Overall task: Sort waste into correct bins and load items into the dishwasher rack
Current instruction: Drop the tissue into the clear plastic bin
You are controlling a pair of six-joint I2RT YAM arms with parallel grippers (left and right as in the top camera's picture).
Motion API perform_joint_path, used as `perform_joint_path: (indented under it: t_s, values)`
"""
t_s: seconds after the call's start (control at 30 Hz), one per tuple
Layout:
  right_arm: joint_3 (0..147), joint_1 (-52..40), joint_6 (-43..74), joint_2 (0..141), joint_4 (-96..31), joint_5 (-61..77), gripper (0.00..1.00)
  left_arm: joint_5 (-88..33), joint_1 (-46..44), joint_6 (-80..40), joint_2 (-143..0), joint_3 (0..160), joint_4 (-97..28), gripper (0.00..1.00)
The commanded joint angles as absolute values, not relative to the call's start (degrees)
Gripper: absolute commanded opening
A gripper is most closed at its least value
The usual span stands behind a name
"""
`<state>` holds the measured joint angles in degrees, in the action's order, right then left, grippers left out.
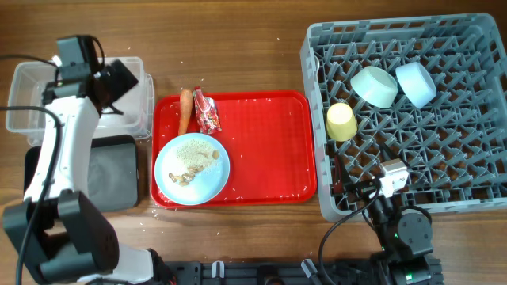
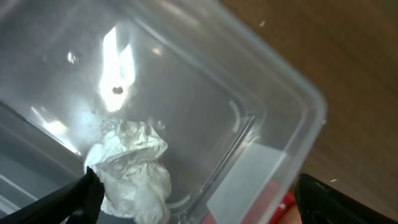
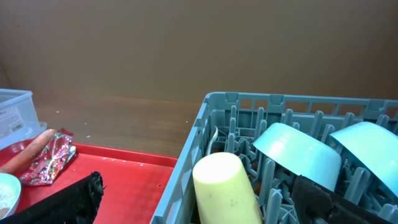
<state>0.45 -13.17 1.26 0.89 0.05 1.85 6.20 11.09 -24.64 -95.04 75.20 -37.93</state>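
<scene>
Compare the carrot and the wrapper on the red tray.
The carrot is orange, smooth and long; the wrapper is red-and-white, crumpled and stubbier. In the overhead view the carrot lies by the red tray's left edge, the wrapper just right of it. Both lie side by side, not yet binned.

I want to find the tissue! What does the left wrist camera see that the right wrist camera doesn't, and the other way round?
Only the left wrist view shows the tissue, lying inside the tub. Only the right wrist view shows the rack, the cup, the green bowl, the blue bowl, and the wrapper on the red tray. Both show the tub and the wooden table.
</scene>
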Motion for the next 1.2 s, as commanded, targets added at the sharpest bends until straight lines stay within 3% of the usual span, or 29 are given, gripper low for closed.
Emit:
perform_joint_path:
  t_s: [0.0, 0.03, 0.13, 0.17, 0.2, 0.23, 0.27, 0.4, 0.43, 0.47, 0.5, 0.53, 0.57, 0.6, 0.67, 0.7, 0.73, 0.77, 0.8, 0.83, 0.87, 0.9, 0.97, 1.0, 1.07, 1.1, 1.17]
  values:
    - [0.3, -12.9, 1.9, 0.3, 0.4, 1.5, 1.00, 7.1, 11.1, -23.7, -92.7, 76.6, -38.8, 0.81]
    - [0.3, -12.9, 1.9, 0.3, 0.4, 1.5, 1.00, 7.1, 11.1, -24.2, -92.6, 76.6, -39.6, 0.04]
    - [0.3, -12.9, 1.9, 0.3, 0.4, 1.5, 1.00, 7.2, 11.3, -24.7, -92.6, 76.6, -39.8, 0.04]
    - [0.3, -12.9, 1.9, 0.3, 0.4, 1.5, 1.00, 7.2, 11.6, -24.9, -92.6, 76.6, -39.6, 0.82]
    - [0.3, -12.9, 1.9, 0.3, 0.4, 1.5, 1.00, 7.2, 11.8, -24.9, -92.6, 76.6, -39.2, 1.00]
    - [0.3, -12.9, 1.9, 0.3, 0.4, 1.5, 1.00, 7.2, 11.9, -24.8, -92.6, 76.6, -39.1, 1.00]
    - [0.3, -12.9, 1.9, 0.3, 0.4, 1.4, 1.00, 7.2, 11.9, -23.9, -92.6, 76.6, -39.5, 0.04]
    - [0.3, -12.9, 1.9, 0.3, 0.4, 1.5, 1.00, 7.2, 11.9, -24.9, -92.6, 76.6, -40.8, 0.04]
    - [0.3, -12.9, 1.9, 0.3, 0.4, 1.5, 1.00, 7.2, 11.9, -24.9, -92.6, 76.6, -40.7, 0.32]
    - [0.3, -12.9, 1.9, 0.3, 0.4, 1.4, 1.00, 7.0, 11.9, -24.9, -92.6, 76.6, -40.6, 1.00]
    - [0.3, -12.9, 1.9, 0.3, 0.4, 1.4, 1.00, 6.2, 11.9, -24.8, -92.6, 76.6, -40.5, 1.00]
    - [0.3, -12.9, 1.9, 0.3, 0.4, 1.5, 1.00, 2.0, 11.7, -22.9, -92.6, 76.6, -40.2, 0.95]
    - [0.3, -12.9, 1.9, 0.3, 0.4, 1.5, 1.00, -5.9, 11.7, -15.4, -92.6, 76.6, -40.4, 0.15]
    - [0.3, -12.9, 1.9, 0.3, 0.4, 1.5, 1.00, -5.8, 12.0, -14.0, -92.6, 76.6, -40.9, 0.04]
    - [0.3, -12.9, 1.9, 0.3, 0.4, 1.5, 1.00, 16.8, 13.1, -30.3, -92.6, 76.6, -45.1, 0.04]
    - [0.3, -12.9, 1.9, 0.3, 0.4, 1.4, 1.00, 11.9, 13.8, -35.1, -92.6, 76.6, -46.1, 0.04]
    - [0.3, -12.9, 1.9, 0.3, 0.4, 1.5, 1.00, -2.0, 14.4, -26.2, -92.6, 76.6, -42.7, 0.04]
    - [0.3, -12.9, 1.9, 0.3, 0.4, 1.5, 1.00, -4.7, 14.5, -19.2, -92.9, 76.6, -40.5, 0.04]
    - [0.3, -12.9, 1.9, 0.3, 0.4, 1.5, 1.00, 5.0, 15.0, -26.0, -92.9, 76.6, -40.9, 0.04]
    - [0.3, -12.9, 1.9, 0.3, 0.4, 1.4, 1.00, 1.3, 16.3, -28.0, -92.9, 76.6, -40.1, 0.04]
    - [0.3, -12.9, 1.9, 0.3, 0.4, 1.5, 1.00, -19.8, 17.6, -11.4, -93.2, 76.6, -37.2, 0.04]
    - [0.3, -12.9, 1.9, 0.3, 0.4, 1.4, 1.00, -25.8, 18.6, -4.9, -93.5, 76.6, -37.5, 0.04]
    - [0.3, -12.9, 1.9, 0.3, 0.4, 1.5, 1.00, -2.6, 19.9, -24.8, -93.4, 76.6, -41.7, 0.04]
    - [0.3, -12.9, 1.9, 0.3, 0.4, 1.5, 1.00, -8.2, 20.2, -15.9, -93.6, 76.6, -41.3, 0.04]
    - [0.3, -12.9, 1.9, 0.3, 0.4, 1.5, 1.00, 3.6, 20.3, -23.8, -93.6, 76.6, -46.1, 0.04]
    - [0.3, -12.9, 1.9, 0.3, 0.4, 1.5, 1.00, 3.6, 20.1, -24.1, -93.6, 76.6, -46.2, 0.04]
    - [0.3, -12.9, 1.9, 0.3, 0.4, 1.4, 1.00, -20.6, 19.3, -2.4, -93.7, 76.6, -42.7, 0.04]
